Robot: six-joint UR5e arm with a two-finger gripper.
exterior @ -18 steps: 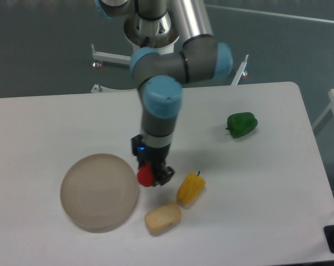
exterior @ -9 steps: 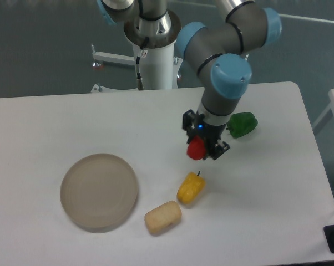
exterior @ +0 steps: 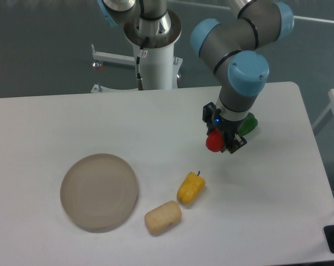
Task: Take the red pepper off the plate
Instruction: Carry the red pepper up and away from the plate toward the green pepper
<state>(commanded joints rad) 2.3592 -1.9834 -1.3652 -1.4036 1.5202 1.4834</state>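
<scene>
No brand, label or writing is legible anywhere in view; only a small blue light is glowing on the gripper's (exterior: 222, 143) housing. The gripper is clamping the red pepper (exterior: 213, 142) between its fingers, holding it in the air above the table (exterior: 56, 122), well to the right of the plate (exterior: 99, 192). The green pepper (exterior: 247, 124) is lying just behind the gripper, partly hidden by the arm. The yellow pepper (exterior: 190, 188) and the bread lump (exterior: 162, 216) are sitting near each other right of the plate. Compared with half a second ago, the arm is standing further right, carrying the red pepper closer to the green one; the other things are lying where they were.
</scene>
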